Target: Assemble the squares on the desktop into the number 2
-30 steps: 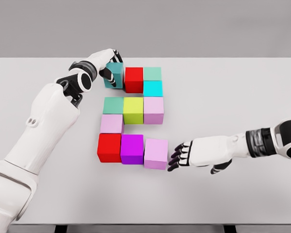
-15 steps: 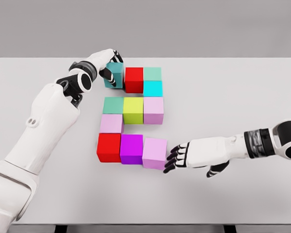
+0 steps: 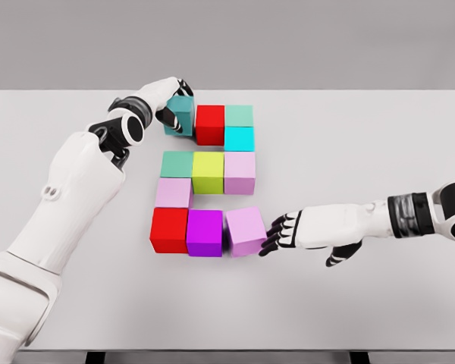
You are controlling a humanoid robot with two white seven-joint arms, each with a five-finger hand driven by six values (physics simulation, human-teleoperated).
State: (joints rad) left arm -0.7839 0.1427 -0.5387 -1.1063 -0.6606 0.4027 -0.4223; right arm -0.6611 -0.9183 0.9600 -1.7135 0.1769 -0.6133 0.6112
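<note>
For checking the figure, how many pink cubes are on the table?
3. One pink cube ends the middle row on the right. One sits on the left below that row. One ends the bottom row, turned slightly, at the right hand. None seems hidden.

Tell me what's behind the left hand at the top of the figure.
The left hand covers the left side of a teal cube beside the red cube. Whether its hidden face is gripped cannot be seen.
</note>
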